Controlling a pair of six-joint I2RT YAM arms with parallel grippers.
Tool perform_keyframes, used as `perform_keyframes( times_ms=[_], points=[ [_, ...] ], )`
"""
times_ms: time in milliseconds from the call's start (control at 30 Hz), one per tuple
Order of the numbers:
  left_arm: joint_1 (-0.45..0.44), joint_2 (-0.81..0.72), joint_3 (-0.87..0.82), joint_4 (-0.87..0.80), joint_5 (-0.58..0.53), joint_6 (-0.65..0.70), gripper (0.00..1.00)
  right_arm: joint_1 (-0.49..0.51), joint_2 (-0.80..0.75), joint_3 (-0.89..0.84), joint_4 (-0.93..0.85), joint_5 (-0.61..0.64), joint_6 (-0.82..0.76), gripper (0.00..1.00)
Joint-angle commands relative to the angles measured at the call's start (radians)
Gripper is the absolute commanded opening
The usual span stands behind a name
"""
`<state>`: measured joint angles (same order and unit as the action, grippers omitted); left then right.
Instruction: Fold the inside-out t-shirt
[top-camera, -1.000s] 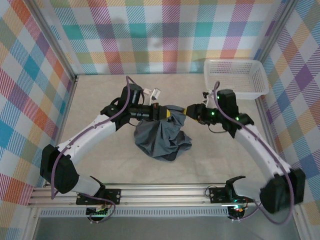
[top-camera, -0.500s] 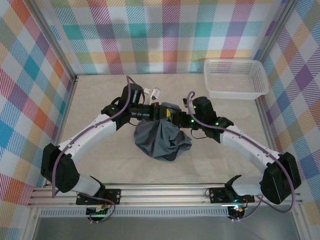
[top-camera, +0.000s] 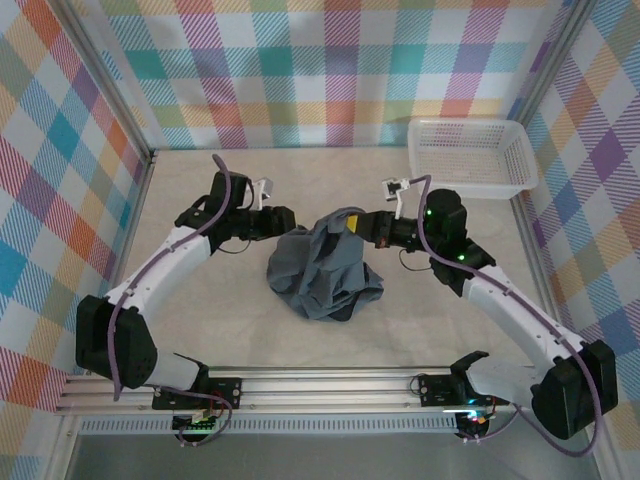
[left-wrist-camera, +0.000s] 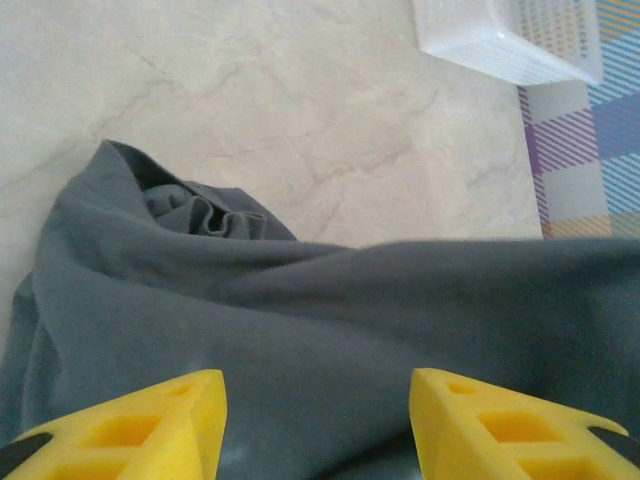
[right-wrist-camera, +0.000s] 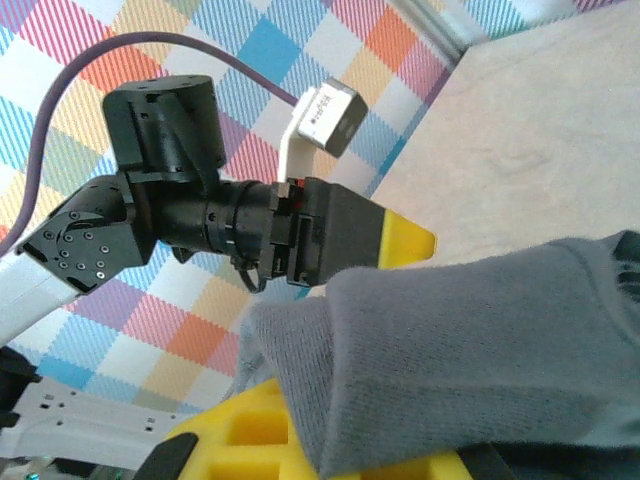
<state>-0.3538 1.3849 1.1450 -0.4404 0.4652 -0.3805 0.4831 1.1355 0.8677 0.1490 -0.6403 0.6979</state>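
The inside-out t-shirt (top-camera: 322, 270) is a dark slate-grey bunch in the middle of the table, its upper edge raised toward the right. My right gripper (top-camera: 354, 225) is shut on that raised edge. In the right wrist view the grey cloth (right-wrist-camera: 470, 350) is clamped over its yellow fingers (right-wrist-camera: 245, 440). My left gripper (top-camera: 284, 222) hangs just left of the shirt, open and holding nothing. In the left wrist view the left gripper (left-wrist-camera: 318, 410) has its yellow tips wide apart, with the shirt (left-wrist-camera: 300, 310) spread beyond them.
A white mesh basket (top-camera: 466, 156) stands at the back right corner, also seen as the basket (left-wrist-camera: 505, 40) in the left wrist view. Plaid walls close in the table on three sides. The left gripper's black body (right-wrist-camera: 330, 235) faces the right wrist camera closely.
The left gripper opened, let go of the shirt and drew back to the left. The right gripper shut on the shirt's upper edge and lifted it a little.
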Motion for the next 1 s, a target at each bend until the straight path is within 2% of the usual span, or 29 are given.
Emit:
perform_keyframes(
  times_ms=[0, 100, 133, 233, 333, 433, 533, 600, 633, 667, 700, 767, 867, 967],
  points=[
    [-0.036, -0.19, -0.033, 0.064, -0.033, 0.081, 0.56, -0.007, 0.03, 0.055, -0.02, -0.067, 0.017, 0.0],
    [-0.227, -0.282, -0.052, 0.088, -0.171, 0.185, 0.54, -0.011, 0.053, 0.084, -0.078, -0.038, -0.003, 0.0],
    [-0.266, -0.27, -0.038, 0.086, -0.184, 0.162, 0.5, -0.011, 0.058, 0.089, -0.089, -0.031, -0.006, 0.0],
    [-0.282, -0.197, -0.03, 0.187, -0.088, -0.019, 0.44, -0.011, 0.072, 0.099, -0.099, -0.018, -0.003, 0.0],
    [-0.294, -0.148, -0.057, 0.304, -0.081, -0.138, 0.45, -0.011, 0.075, 0.103, -0.1, -0.011, 0.008, 0.0],
    [-0.294, -0.103, -0.063, 0.396, -0.024, -0.186, 0.57, -0.011, 0.075, 0.108, -0.109, -0.013, 0.011, 0.0],
    [-0.294, -0.07, -0.059, 0.459, 0.012, -0.217, 0.61, -0.011, 0.076, 0.109, -0.115, -0.022, 0.011, 0.0],
    [-0.293, -0.063, -0.056, 0.459, 0.001, -0.221, 0.49, -0.011, 0.081, 0.11, -0.112, -0.027, 0.013, 0.0],
    [-0.294, -0.066, -0.056, 0.462, -0.008, -0.227, 0.36, -0.011, 0.082, 0.108, -0.115, -0.024, 0.013, 0.0],
    [-0.292, -0.074, -0.055, 0.465, -0.015, -0.238, 0.18, -0.011, 0.083, 0.107, -0.126, -0.011, 0.012, 0.0],
    [-0.289, -0.082, -0.05, 0.464, -0.017, -0.253, 0.04, -0.011, 0.085, 0.106, -0.148, 0.01, 0.003, 0.0],
    [-0.281, -0.11, -0.007, 0.408, -0.019, -0.307, 0.0, -0.016, 0.107, 0.11, -0.246, 0.061, -0.067, 0.01],
    [-0.248, -0.114, 0.106, 0.217, 0.013, -0.409, 0.0, -0.065, 0.199, 0.078, -0.307, 0.042, -0.232, 0.14],
    [-0.231, -0.07, 0.195, 0.052, 0.12, -0.508, 0.0, -0.107, 0.325, 0.193, -0.478, -0.011, -0.391, 0.11]
  ],
)
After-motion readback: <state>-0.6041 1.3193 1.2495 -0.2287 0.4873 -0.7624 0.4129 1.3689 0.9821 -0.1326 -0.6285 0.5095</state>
